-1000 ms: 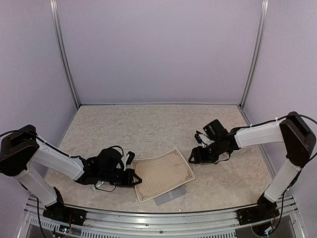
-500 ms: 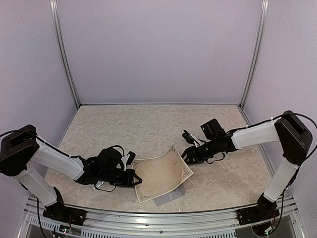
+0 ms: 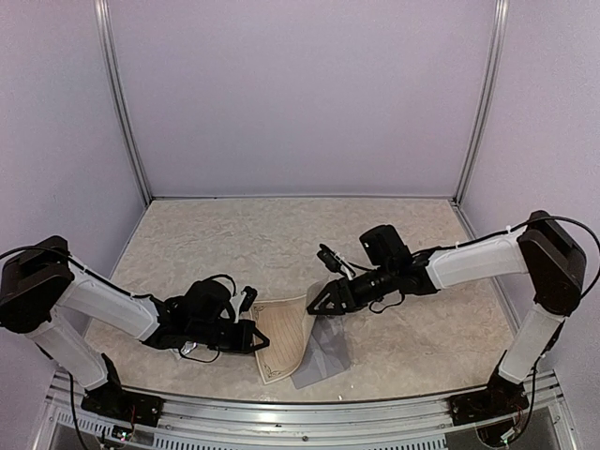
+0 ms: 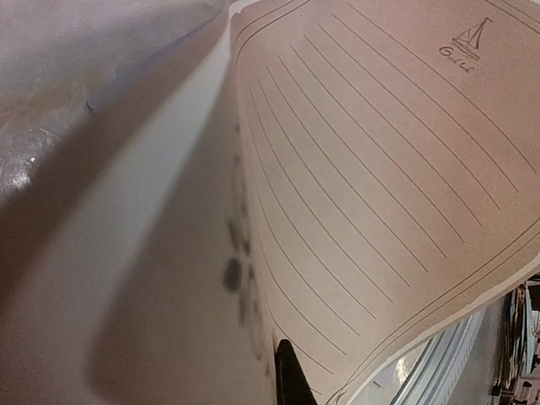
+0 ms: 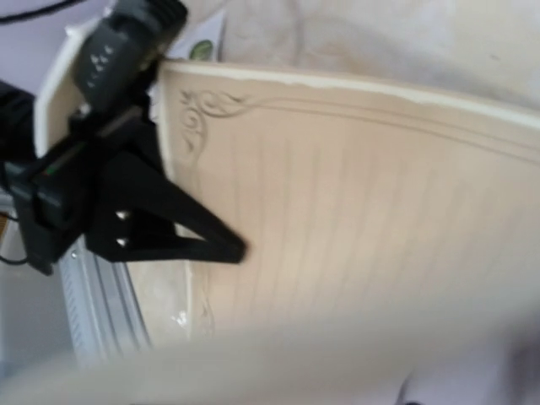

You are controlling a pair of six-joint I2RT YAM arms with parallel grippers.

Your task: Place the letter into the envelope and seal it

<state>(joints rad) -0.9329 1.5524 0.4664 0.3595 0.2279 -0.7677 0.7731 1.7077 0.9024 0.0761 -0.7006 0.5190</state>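
Top view: the left gripper (image 3: pixel 255 339) clamps the letter (image 3: pixel 284 339) at its left edge. The right gripper (image 3: pixel 315 302) is at the raised far edge, grip unclear. The grey envelope (image 3: pixel 330 354) lies partly beneath.
Left wrist: the letter curls upright.
Right wrist: the letter bows.
Likely folding; next, press a crease

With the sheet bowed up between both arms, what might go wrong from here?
The cream lined paper sheet is bowed steeply between the left gripper, shut on its left edge, and the right gripper at its raised edge; pushing it over may crease it crookedly.
Whether the right gripper grips that edge is unclear; the sheet might spring back flat.
The flat grey paper envelope lies partly under the sheet and could get dragged along.
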